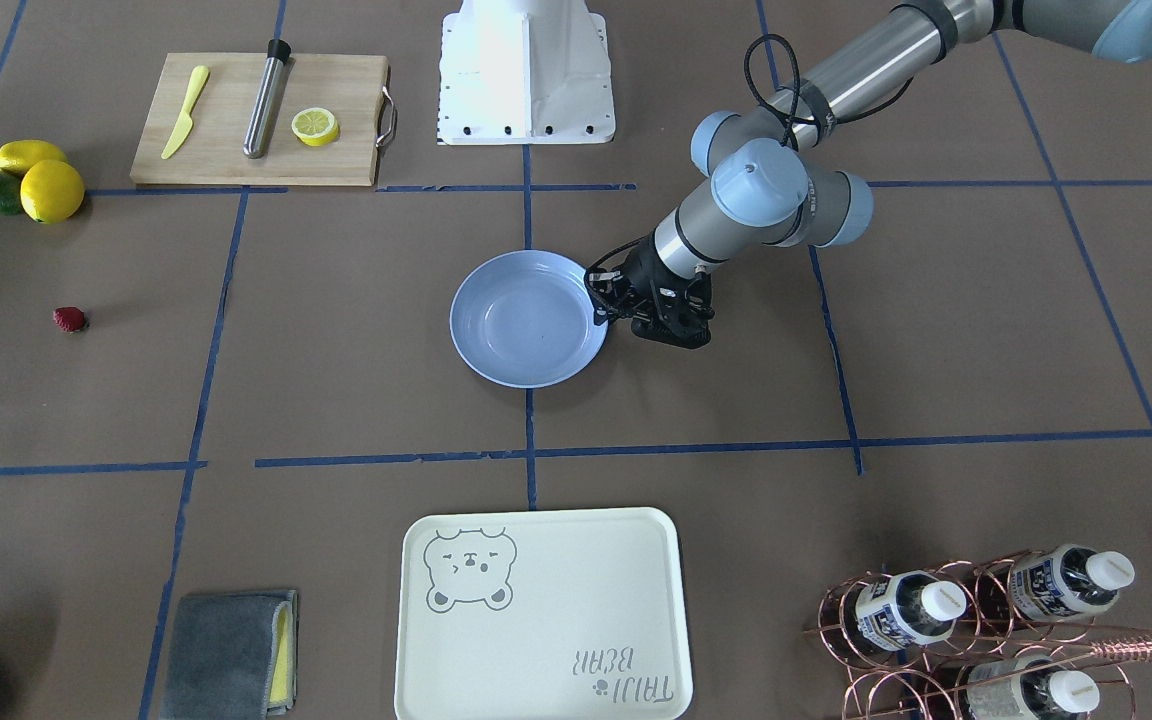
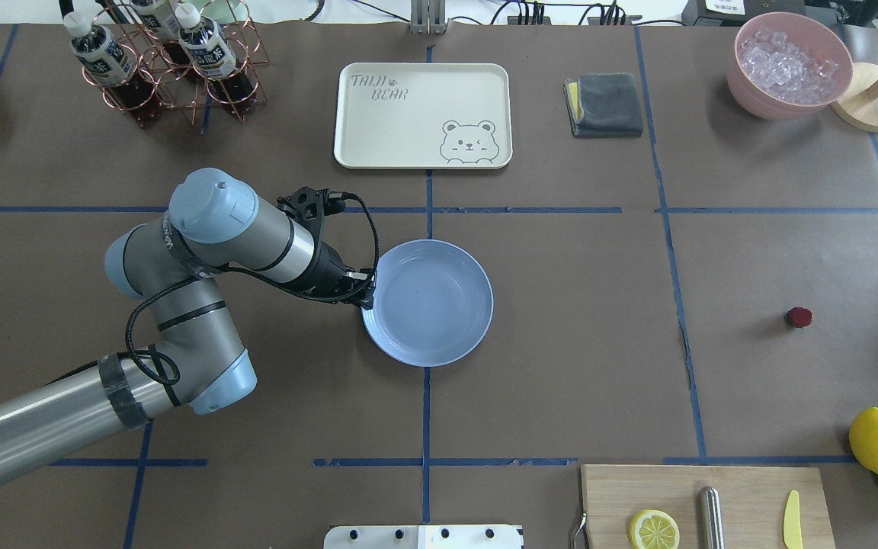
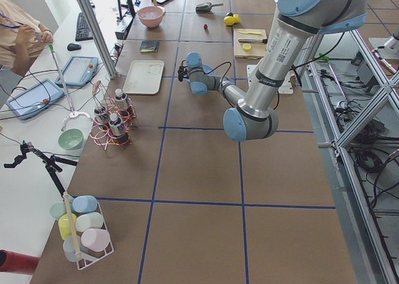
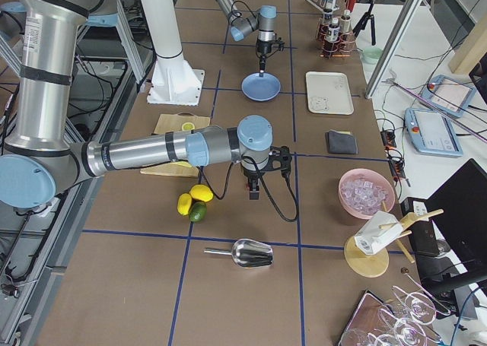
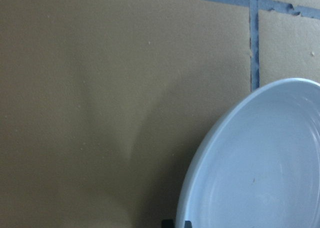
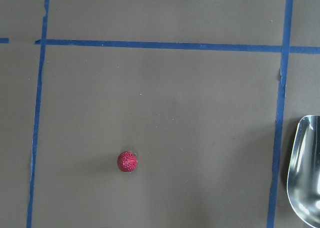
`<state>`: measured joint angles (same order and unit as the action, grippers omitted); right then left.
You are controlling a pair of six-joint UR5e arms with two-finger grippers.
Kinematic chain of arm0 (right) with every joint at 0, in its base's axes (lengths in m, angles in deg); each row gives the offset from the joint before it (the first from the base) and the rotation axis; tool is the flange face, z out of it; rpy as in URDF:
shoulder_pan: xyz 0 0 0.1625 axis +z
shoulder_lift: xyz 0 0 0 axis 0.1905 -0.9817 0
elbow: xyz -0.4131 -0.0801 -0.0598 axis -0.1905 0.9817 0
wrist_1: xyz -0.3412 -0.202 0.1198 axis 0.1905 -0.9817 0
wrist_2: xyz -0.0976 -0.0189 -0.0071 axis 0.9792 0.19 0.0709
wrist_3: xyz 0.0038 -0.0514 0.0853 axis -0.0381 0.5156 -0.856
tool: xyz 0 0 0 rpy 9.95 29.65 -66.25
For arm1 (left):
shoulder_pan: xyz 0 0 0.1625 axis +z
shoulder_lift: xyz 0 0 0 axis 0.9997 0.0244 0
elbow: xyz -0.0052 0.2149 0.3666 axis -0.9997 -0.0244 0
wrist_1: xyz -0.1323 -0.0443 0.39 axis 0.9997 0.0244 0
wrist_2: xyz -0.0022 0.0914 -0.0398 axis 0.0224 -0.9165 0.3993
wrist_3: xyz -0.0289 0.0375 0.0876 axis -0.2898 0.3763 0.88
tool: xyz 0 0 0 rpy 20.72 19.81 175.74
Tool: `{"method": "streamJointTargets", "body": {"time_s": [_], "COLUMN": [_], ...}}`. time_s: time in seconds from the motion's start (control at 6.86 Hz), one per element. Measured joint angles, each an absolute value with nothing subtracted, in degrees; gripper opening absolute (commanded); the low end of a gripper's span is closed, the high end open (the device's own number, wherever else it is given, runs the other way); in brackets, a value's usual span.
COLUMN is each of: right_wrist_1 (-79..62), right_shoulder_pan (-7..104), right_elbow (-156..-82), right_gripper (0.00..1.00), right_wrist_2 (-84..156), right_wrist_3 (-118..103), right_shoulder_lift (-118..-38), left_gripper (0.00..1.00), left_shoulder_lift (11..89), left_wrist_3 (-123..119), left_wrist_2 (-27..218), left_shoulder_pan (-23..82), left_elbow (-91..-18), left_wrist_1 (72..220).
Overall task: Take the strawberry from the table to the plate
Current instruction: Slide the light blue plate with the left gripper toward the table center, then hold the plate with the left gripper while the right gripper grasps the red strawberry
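The strawberry [image 1: 69,319] [image 2: 799,316], small and dark red, lies alone on the brown table [image 1: 356,400], far from the light-blue plate [image 1: 528,318] [image 2: 427,301] at the table's middle. My left gripper [image 1: 600,308] [image 2: 366,296] is at the plate's rim and looks shut on it; the left wrist view shows the plate [image 5: 260,178] close up, with two dark fingertips together at the rim. My right gripper [image 4: 253,192] shows only in the exterior right view, so whether it is open or shut I cannot tell. Its wrist camera looks down on the strawberry [image 6: 127,161].
Lemons and a lime [image 1: 26,180] sit beyond the strawberry. A cutting board [image 1: 261,120] carries a lemon half, a knife and a metal rod. A metal scoop [image 6: 305,173], cream bear tray [image 1: 541,615], grey cloth [image 1: 231,655], bottle rack [image 1: 986,630] and pink ice bowl [image 2: 789,65] ring the table.
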<state>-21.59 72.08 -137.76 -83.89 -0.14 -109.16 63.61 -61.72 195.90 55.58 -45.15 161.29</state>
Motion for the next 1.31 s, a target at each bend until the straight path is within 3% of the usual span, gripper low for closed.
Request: {"method": "streamJointTargets", "body": {"time_s": [0.15, 0.29, 0.44, 0.87, 1.31], "right_wrist_1": [-21.6, -21.6, -21.5, -20.1, -1.1], "right_shoulder_pan": [72.1, 72.1, 72.1, 67.5, 56.4], "right_elbow": [-137.8, -137.7, -137.7, -137.4, -133.1], "right_gripper": [1.00, 1.00, 1.00, 1.00, 1.00], "right_wrist_2": [-83.9, -83.9, -83.9, -82.8, -75.5], "right_wrist_3": [-0.1, -0.1, -0.1, -3.6, -23.8], "right_shoulder_lift": [-109.2, -109.2, -109.1, -108.7, -109.0], "left_gripper": [0.19, 0.68, 0.79, 0.79, 0.80], "left_shoulder_lift": [63.8, 63.9, 63.9, 63.9, 63.9], "left_wrist_3": [-61.7, -61.7, -61.7, -61.8, -63.3], "left_wrist_2": [195.3, 194.8, 194.6, 194.6, 194.6], "left_shoulder_pan": [55.8, 56.1, 56.2, 56.0, 54.9], "left_elbow": [-44.9, -44.7, -44.6, -45.0, -46.9], "left_wrist_1": [161.6, 162.0, 162.4, 162.7, 162.6]}}
